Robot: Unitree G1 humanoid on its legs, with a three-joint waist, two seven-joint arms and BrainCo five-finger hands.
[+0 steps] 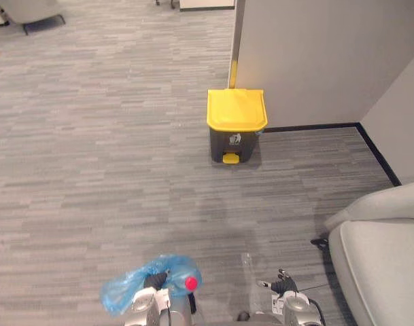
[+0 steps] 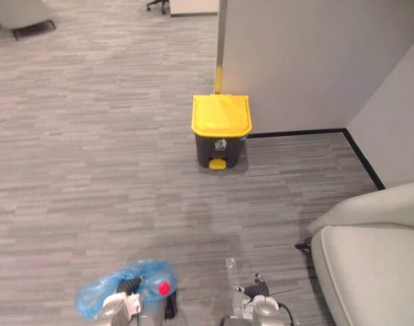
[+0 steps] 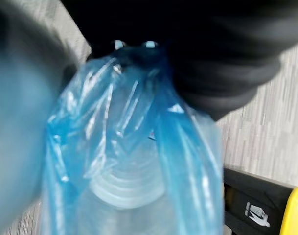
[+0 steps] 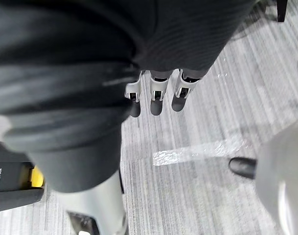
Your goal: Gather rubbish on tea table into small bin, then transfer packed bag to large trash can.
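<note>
The left hand (image 1: 151,293) sits at the bottom edge of the head view, left of the middle, and the edge cuts it off. It is closed on the bunched top of a blue bag (image 1: 128,288). The bag puffs out to the left of the hand, up off the floor (image 1: 91,136). A red cap (image 1: 191,283) pokes out on the bag's right side. In the left wrist view a see-through bottle (image 3: 129,186) shows inside the bag. The fingers there are mostly hidden by the dark cover and the plastic.

The right hand (image 1: 285,288) is at the bottom edge too, right of the middle. Its fingers (image 4: 158,93) hang loose and hold nothing.

The trash can (image 1: 237,139) stands in the upper middle, well apart from both hands. It is dark grey with a yellow lid (image 1: 236,109) – the lid is down – and a yellow pedal (image 1: 230,158) at the front. It stands next to the corner of a pale wall (image 1: 308,61).

A pale grey chair (image 1: 383,258) fills the lower right corner, cut off by the frame. A shiny strip (image 4: 197,152) lies on the floor near the right hand – I cannot tell what it is.
</note>
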